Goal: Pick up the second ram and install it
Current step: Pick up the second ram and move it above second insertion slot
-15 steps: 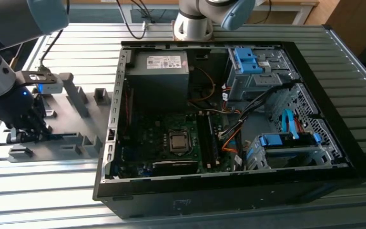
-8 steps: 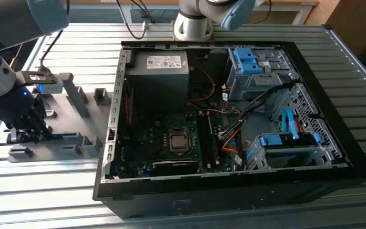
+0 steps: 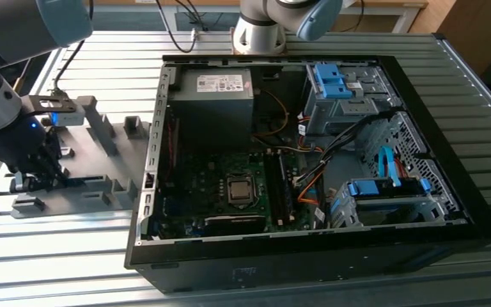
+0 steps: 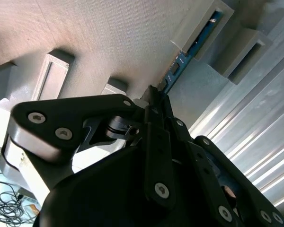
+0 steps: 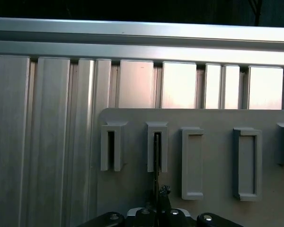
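the gripper (image 4: pixel 154 97) is clenching its black fingers (image 4: pixel 157 142) on the near end of the ram stick (image 4: pixel 180 64), its tips pressing together on the thin blue-green board. the stick is standing on edge, and its far end is sitting in the slot of a small grey block (image 4: pixel 199 21). in the first wrist view the stick is showing edge-on as a dark thin line running up from the fingertips into that slotted block (image 5: pixel 164 142). a second slotted block (image 5: pixel 104 146) is sitting just beside it, and two longer grey frames (image 5: pixel 192 163) are standing on the other side. all of these blocks are rising from one flat grey holder plate (image 3: pixel 100 137), which is lying on a ribbed metal table (image 3: pixel 41 268). in the exterior view the grey arm (image 3: pixel 2 109) is reaching down over the plate at the exterior view's left. an open black computer case (image 3: pixel 314 256) is lying on its side just to the exterior view's right of the plate, well apart from the stick. the case is showing its green main board (image 3: pixel 194 192), a grey power supply box (image 3: pixel 215 96) and blue plastic drive clips (image 3: pixel 331 80).
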You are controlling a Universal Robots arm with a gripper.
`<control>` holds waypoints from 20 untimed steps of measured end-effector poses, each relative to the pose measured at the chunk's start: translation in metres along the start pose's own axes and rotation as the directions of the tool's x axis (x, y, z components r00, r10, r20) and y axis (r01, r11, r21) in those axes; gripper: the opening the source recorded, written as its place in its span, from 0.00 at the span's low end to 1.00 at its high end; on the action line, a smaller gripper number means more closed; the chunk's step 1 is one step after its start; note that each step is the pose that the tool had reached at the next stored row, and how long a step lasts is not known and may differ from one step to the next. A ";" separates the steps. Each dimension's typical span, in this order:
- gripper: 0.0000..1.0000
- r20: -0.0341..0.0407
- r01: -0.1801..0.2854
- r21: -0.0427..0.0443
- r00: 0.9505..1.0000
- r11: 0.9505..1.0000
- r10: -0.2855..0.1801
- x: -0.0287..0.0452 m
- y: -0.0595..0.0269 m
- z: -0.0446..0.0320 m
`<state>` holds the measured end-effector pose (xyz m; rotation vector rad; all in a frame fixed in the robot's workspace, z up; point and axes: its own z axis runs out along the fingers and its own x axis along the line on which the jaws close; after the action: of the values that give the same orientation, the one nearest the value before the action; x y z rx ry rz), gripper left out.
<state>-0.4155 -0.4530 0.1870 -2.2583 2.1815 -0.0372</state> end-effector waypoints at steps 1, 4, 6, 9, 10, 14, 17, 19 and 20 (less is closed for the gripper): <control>0.14 0.000 0.000 0.000 1.000 1.000 0.000 0.0000 0.0000 0.0000; 0.14 0.000 0.000 0.000 1.000 1.000 0.000 0.0000 0.0000 0.0001; 0.14 0.000 0.000 0.000 1.000 1.000 0.000 0.0000 0.0000 0.0001; 0.14 0.000 -0.001 0.000 1.000 1.000 0.001 0.0000 0.0000 0.0001; 0.14 0.000 -0.005 0.000 1.000 1.000 0.005 0.0000 0.0000 0.0001; 0.14 -0.003 -0.052 0.000 0.999 0.999 0.052 0.0000 0.0000 0.0002; 0.14 -0.005 -0.088 0.000 0.996 0.996 0.088 0.0000 0.0000 0.0003; 0.14 -0.005 -0.092 0.000 0.996 0.996 0.092 0.0000 0.0000 0.0003; 0.14 -0.005 -0.092 0.000 0.996 0.996 0.092 0.0000 0.0000 0.0004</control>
<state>-0.4155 -0.4530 0.1866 -2.1571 2.2855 -0.0418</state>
